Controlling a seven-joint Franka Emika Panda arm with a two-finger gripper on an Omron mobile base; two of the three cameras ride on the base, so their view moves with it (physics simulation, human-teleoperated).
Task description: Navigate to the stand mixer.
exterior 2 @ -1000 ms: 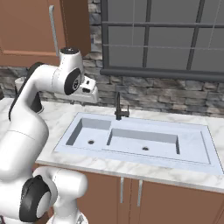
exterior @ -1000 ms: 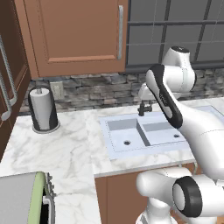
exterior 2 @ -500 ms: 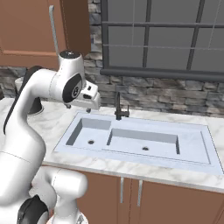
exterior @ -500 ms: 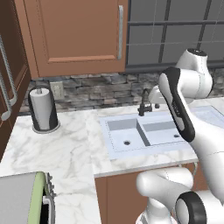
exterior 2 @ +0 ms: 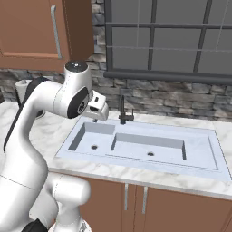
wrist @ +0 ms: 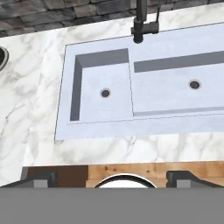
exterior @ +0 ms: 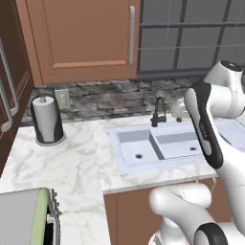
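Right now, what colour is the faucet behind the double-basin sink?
Black. The slim faucet stands at the back rim of the pale grey sink, clearest in the right base view.

Pale grey sink (wrist: 100, 70), black faucet (wrist: 141, 24), white-veined marble counter (exterior: 72, 158).

counter (exterior: 76, 162): white marble with grey veins, smooth, a little glossy
sink (wrist: 109, 109): pale grey-blue, matt and smooth, looks like plastic or enamel
faucet (exterior 2: 123, 111): black, matt, seems metal
backsplash (exterior: 115, 98): rough stone in grey and brown pieces
cabinets (exterior: 81, 40): reddish-brown wood, smooth, satin finish
handle (exterior: 132, 34): brushed grey metal
towel holder (exterior: 47, 122): dark, matt, with a white paper roll
window (exterior 2: 181, 41): dark matt frame, grey dull panes
arm (exterior 2: 50, 102): white glossy plastic, dark joints
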